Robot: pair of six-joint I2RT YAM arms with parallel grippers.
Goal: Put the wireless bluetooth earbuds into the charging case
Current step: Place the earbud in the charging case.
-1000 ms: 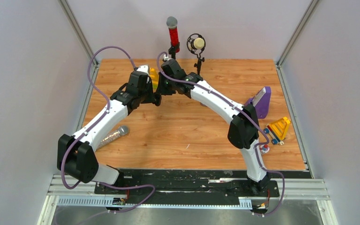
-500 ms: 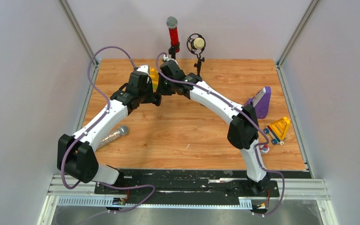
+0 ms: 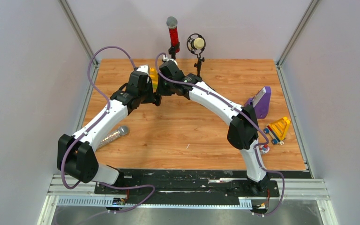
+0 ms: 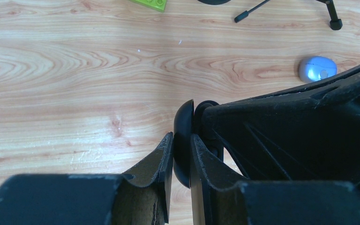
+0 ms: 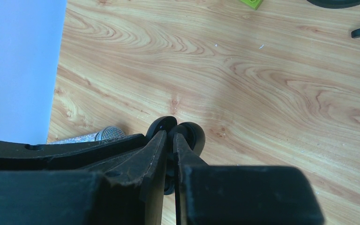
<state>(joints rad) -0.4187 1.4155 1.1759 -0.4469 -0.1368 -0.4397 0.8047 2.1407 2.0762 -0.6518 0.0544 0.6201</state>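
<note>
1. The left claw (image 4: 182,138) is clenched on a black rounded thing, most likely the case (image 4: 183,117). It's gripped edge-on and held above the bench (image 4: 75,70), at the far middle of the scene.
2. The right claw (image 5: 169,137) is pinched almost closed, right up against that case. Something small and black sits at its tips, but there's no telling if that's a bud or part of the case.
3. One shiny purple-blue rounded thing lies loose on the bench, off to the right in the left wrist view and well apart from the case.
4. Handling guess: the buds are tiny, light, hard and glossy, so they'd probably squirt out of a sloppy pinch. The best bet is across the fat body, with the tips centred. The case looks stiff and smooth too, so it'll likely twist if it's only held on one side.
5. Hidden stuff: in the top view the wrists cover both claws' tips. No view shows the case's sockets, or whether it's open. No buds can be made out.
</note>
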